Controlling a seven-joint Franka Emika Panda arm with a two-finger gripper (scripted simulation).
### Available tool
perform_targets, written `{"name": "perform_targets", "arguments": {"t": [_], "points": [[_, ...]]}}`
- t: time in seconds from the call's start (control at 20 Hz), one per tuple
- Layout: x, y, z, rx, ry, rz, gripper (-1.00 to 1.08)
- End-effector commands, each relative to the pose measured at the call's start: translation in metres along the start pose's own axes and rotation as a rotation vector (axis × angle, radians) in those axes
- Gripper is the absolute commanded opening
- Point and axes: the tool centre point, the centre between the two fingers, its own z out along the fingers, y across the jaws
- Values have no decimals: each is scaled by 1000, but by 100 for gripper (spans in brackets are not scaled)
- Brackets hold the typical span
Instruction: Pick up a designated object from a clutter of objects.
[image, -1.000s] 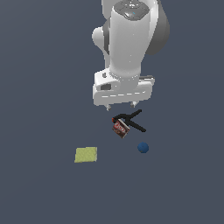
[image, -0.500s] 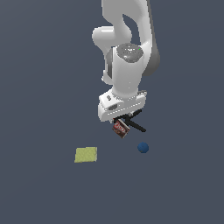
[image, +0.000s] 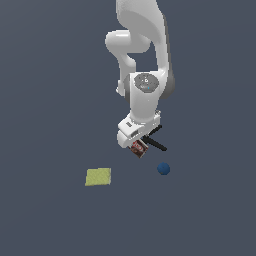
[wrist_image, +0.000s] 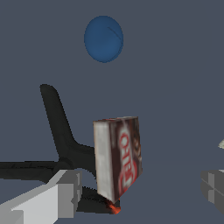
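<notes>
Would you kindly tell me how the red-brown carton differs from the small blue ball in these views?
The boxy dark red-brown carton with white edges is flat-sided and carries a printed label, while the small blue ball is round and plain. The carton stands on edge between the open jaws of the gripper, right beside the black spring clamp; the ball lies apart, clear of both. They are close in size.

We see the red-brown carton (wrist_image: 119, 159) standing on edge, white side panel and printed label showing, right in front of the black clamp (wrist_image: 61, 144), whose two thin handles splay apart. The blue ball (image: 163, 169) lies near them; the yellow-green pad (image: 98, 176) lies flat, well apart
</notes>
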Motion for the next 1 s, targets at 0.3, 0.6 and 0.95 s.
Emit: {"name": "perform_targets", "arguments": {"t": [0.3,0.6,0.95], "points": [[-6,-8,23,3,4,-84,100],[-6,-8,26,3,3,-83,100],[-7,-9,52,3,4,-86,100]]}}
